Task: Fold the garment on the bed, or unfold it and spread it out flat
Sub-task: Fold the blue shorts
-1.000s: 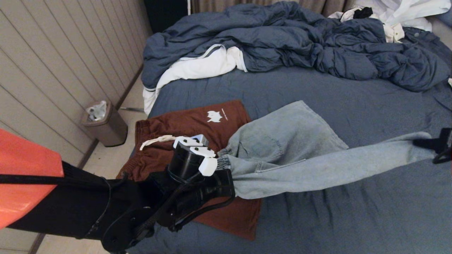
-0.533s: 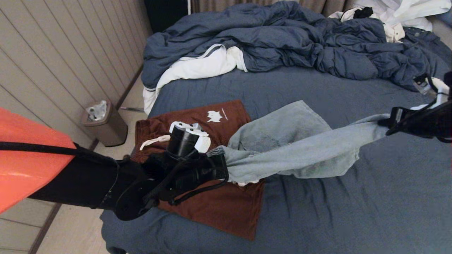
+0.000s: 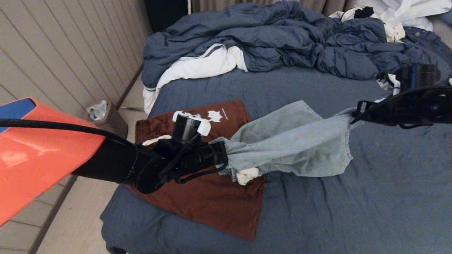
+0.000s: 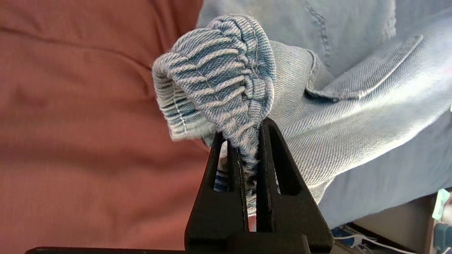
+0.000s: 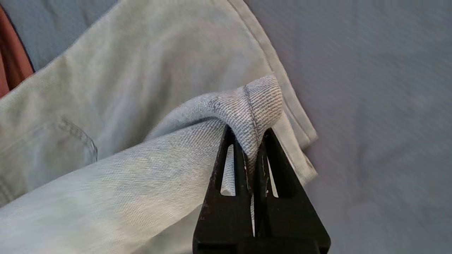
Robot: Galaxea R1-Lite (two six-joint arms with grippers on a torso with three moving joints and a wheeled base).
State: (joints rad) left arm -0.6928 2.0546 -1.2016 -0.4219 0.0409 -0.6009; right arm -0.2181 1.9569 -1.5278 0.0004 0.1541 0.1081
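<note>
Light-blue denim shorts (image 3: 293,144) hang stretched between both grippers above the bed (image 3: 370,197) with its slate-blue sheet. My left gripper (image 3: 223,158) is shut on the gathered elastic waistband (image 4: 226,88), over the rust-brown shorts (image 3: 208,197) that lie flat on the sheet. My right gripper (image 3: 355,116) is shut on a leg hem fold (image 5: 261,102) at the right end. Part of the denim shorts (image 5: 106,106) still rests on the sheet behind the lifted fold, and a white pocket lining (image 3: 247,175) dangles beneath the waistband.
A rumpled blue duvet (image 3: 282,38) and white linens (image 3: 197,67) fill the far side of the bed. A small bin (image 3: 106,121) stands on the floor by the panelled wall at the left. Open sheet lies in front and to the right.
My right gripper has swung inward to the left and down with the hem, shortening the span. The left gripper has lowered slightly with the waistband, and the denim now sags in a fold.
</note>
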